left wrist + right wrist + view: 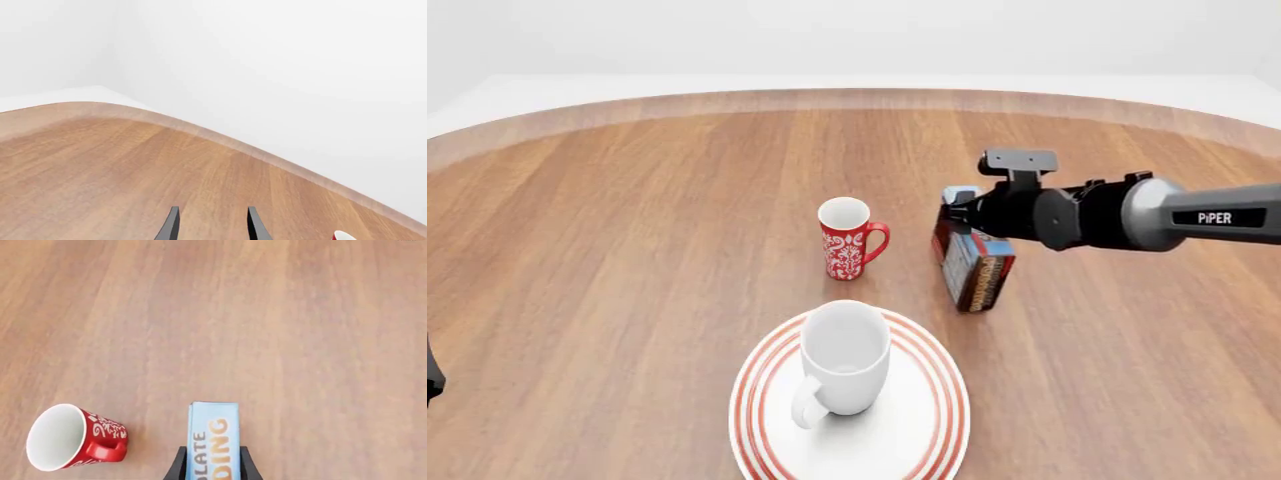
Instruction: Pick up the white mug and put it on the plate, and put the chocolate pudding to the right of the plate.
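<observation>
Mug [845, 356] on plate [941, 440] | right gripper [211, 460] clamps pudding [973, 268], frame centre-right | lower level, clear of rim

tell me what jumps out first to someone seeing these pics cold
The white mug standing upright on the red-ringed plate at the near edge of the table draws the eye first. Next is the right gripper, its fingers on either side of the chocolate pudding carton, beyond the plate and to its right. A red mug with a white pattern stands just left of the carton.
</observation>
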Robot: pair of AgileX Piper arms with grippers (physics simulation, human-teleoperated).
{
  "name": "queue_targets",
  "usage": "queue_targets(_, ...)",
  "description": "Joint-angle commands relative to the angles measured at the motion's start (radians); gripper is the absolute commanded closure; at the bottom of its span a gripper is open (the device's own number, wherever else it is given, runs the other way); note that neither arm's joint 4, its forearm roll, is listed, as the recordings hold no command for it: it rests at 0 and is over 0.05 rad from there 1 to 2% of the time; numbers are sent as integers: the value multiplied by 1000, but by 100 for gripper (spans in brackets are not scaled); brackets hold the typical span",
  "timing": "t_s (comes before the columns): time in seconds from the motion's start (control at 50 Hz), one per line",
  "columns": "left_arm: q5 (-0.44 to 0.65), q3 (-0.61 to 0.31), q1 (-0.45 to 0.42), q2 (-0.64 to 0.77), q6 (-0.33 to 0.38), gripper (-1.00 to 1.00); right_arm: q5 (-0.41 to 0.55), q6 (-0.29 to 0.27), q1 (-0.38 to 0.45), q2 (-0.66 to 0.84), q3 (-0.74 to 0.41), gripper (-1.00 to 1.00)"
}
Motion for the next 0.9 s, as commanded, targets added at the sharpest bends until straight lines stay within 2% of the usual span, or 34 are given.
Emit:
queue_targets(0.02,0,0,0,0,0,-100,-4,7,-11,-1,20,100)
queue_targets(0.2,-1,0,0,1,0,-100,-10,12,-13,-15,29,100)
queue_targets(0.22,-15,0,-13,17,-25,-100,-8,14,-13,-15,27,100)
queue_targets(0.9,-37,0,-14,40,-21,-100,3,15,-12,-166,96,100)
